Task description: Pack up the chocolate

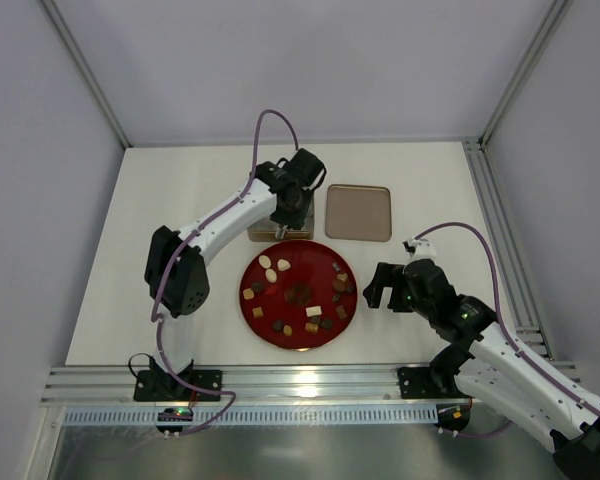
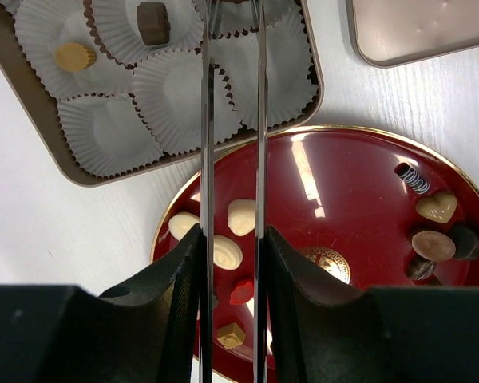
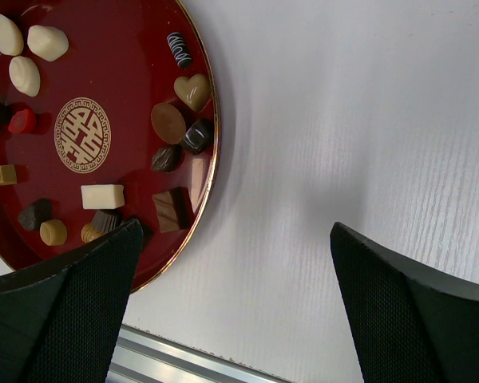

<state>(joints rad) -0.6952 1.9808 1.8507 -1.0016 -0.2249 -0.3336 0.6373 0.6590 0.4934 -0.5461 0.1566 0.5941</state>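
The left gripper point(image 1: 281, 226) is held over a tan box point(image 2: 32, 108) just beyond the red plate point(image 1: 300, 265). Its jaws are narrowly parted, and a grip cannot be told. Two pieces are seated in the box's paper cups point(image 2: 112, 132). Most of the chocolate point(image 3: 102, 195) is spread on the plate. Further right, the right gripper point(image 3: 235, 227) is spread wide over the table point(image 3: 343, 120), grasping nothing.

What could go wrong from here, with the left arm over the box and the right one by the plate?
1. The left gripper reaches thin fingers over the paper cups in the box. They might snag or crumple a cup, or knock the dark chocolate already sitting in one.
2. The right gripper hangs open beside the plate. Swinging toward the crowded chocolates there could bump the plate or shove neighbours together.
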